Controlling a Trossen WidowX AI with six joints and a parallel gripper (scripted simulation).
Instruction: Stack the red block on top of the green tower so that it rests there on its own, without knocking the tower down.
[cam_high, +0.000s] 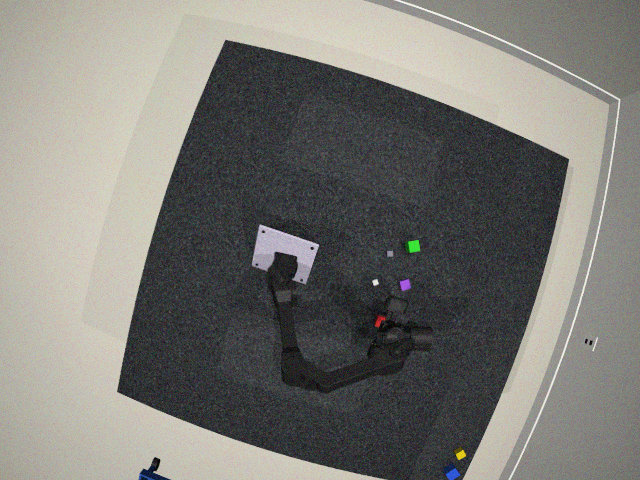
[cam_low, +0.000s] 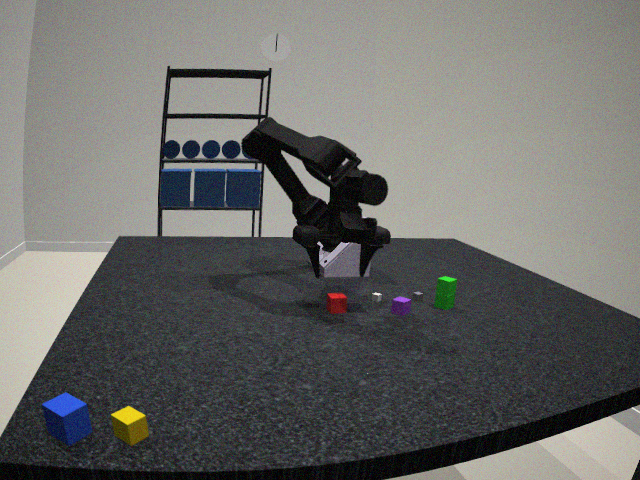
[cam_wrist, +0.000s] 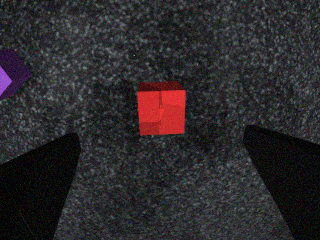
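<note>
Dark, speckled surface fills the top view, set on a pale floor. On it the black arm bends out from its grey base plate, and the claw hangs over the red block, which it partly hides. A purple cube lies near, then a small white cube, a small grey cube and the green tower further off.

From the exterior view, the claw stands spread and empty above the surface, the red block lying below it, untouched. To the right, well apart, the green tower stands upright. A shelf rack stands behind.

At the wrist, the red block sits midway between the two dark fingers.
</note>
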